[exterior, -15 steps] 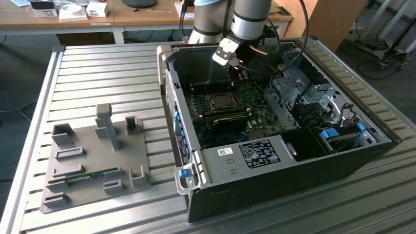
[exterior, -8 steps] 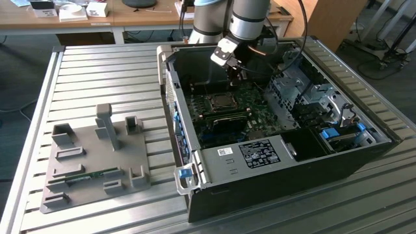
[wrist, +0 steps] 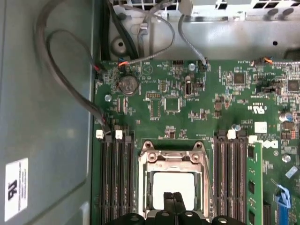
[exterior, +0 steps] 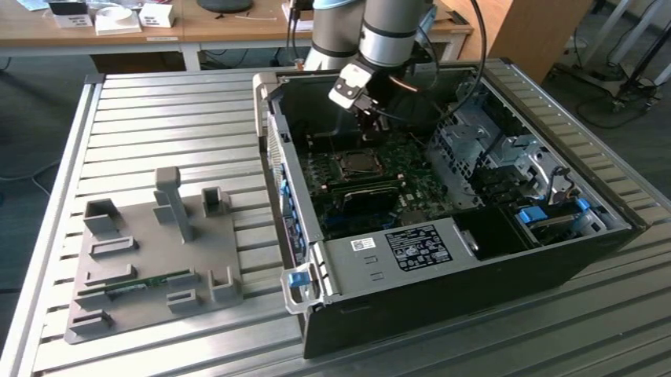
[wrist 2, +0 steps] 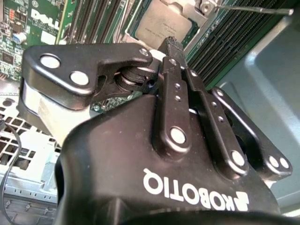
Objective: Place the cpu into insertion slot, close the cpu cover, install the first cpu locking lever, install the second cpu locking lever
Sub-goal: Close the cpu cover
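Observation:
The cpu (wrist: 173,183) shows its silvery top inside the insertion slot (exterior: 357,164) on the green board of the open computer case. The cpu cover (wrist: 174,165), a thin metal frame, lies flat around the chip. My gripper (wrist: 172,199) hangs just above the near edge of the chip, fingers shut together with nothing between them. In the second wrist view the gripper (wrist 2: 171,43) points at the cpu (wrist 2: 161,21), and a thin metal lever rod (wrist 2: 253,8) sticks out past the socket's corner. In the exterior view the gripper (exterior: 373,135) is inside the case above the socket.
Long black memory slots (wrist: 115,183) flank the socket on both sides. Grey cables (wrist: 56,70) loop along the case wall. A drive cage (exterior: 493,149) fills the case's right. A grey fixture plate (exterior: 157,259) lies on the slatted table at the exterior view's left.

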`<state>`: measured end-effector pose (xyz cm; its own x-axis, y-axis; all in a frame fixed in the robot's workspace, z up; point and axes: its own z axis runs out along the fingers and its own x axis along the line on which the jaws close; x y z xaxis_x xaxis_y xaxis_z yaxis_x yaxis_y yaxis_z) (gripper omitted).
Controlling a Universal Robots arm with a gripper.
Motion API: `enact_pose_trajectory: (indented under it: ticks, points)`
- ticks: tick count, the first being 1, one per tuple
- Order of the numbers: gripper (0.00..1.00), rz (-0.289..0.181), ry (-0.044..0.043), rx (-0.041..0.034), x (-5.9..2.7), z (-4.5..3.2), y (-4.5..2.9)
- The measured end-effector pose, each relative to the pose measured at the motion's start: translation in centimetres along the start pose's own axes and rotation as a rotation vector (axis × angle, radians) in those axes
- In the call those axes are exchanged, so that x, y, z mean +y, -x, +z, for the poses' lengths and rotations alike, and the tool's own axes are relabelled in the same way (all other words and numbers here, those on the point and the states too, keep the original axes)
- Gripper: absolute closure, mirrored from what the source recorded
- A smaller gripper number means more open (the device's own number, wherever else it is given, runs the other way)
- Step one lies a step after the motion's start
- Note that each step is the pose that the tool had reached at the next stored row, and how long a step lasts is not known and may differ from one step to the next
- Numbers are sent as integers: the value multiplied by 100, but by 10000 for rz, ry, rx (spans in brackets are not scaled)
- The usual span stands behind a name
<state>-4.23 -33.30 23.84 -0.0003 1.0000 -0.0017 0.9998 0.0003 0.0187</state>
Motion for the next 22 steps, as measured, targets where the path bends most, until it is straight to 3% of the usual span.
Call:
enact_pose_trajectory:
  ticks: [6,11,17,22]
  points:
    - [89,1,1,0,-36,26,41]
    - [89,1,4,0,-123,50,51]
    - [89,-2,3,-4,-125,50,52]
    - [89,-669,5,10,-125,54,51]
